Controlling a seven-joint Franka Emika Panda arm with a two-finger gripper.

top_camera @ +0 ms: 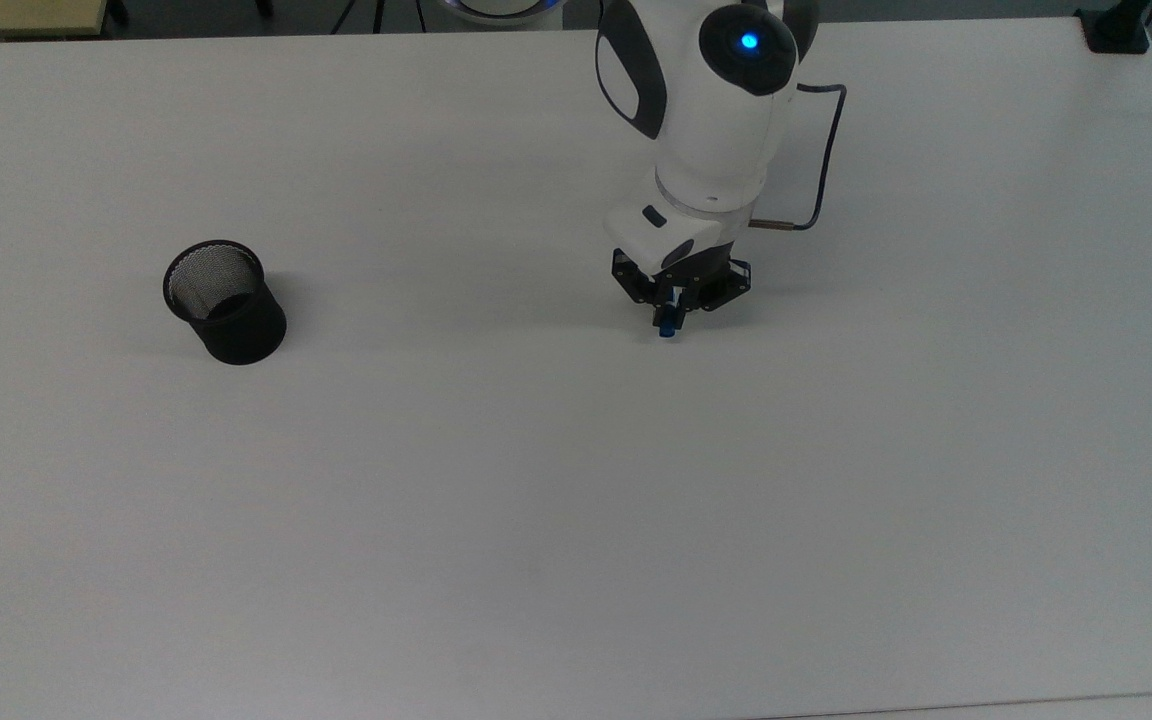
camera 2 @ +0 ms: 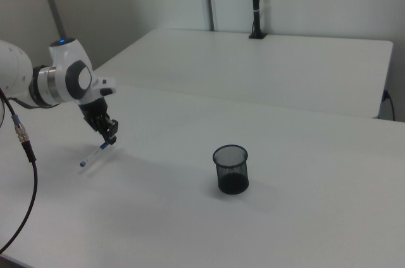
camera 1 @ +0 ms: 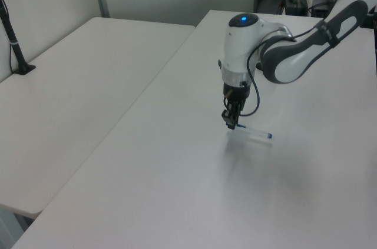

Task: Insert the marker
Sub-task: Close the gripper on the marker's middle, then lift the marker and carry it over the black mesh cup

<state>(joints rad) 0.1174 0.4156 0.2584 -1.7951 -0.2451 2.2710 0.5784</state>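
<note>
One marker (camera 2: 95, 154) hangs tilted from the end effector (camera 2: 111, 139), which is clenched on its blue-capped end so that the far blue tip droops toward the counter (top_camera: 536, 500) just below. In the left view the white barrel slants away from the grip, which suggests it was taken near one end rather than at its middle. One black mesh cup (top_camera: 225, 302) stands upright and open-mouthed well apart, toward the counter's far side edge at the top view's left, and I judge the marker will need carrying there and swinging closer to vertical.
</note>
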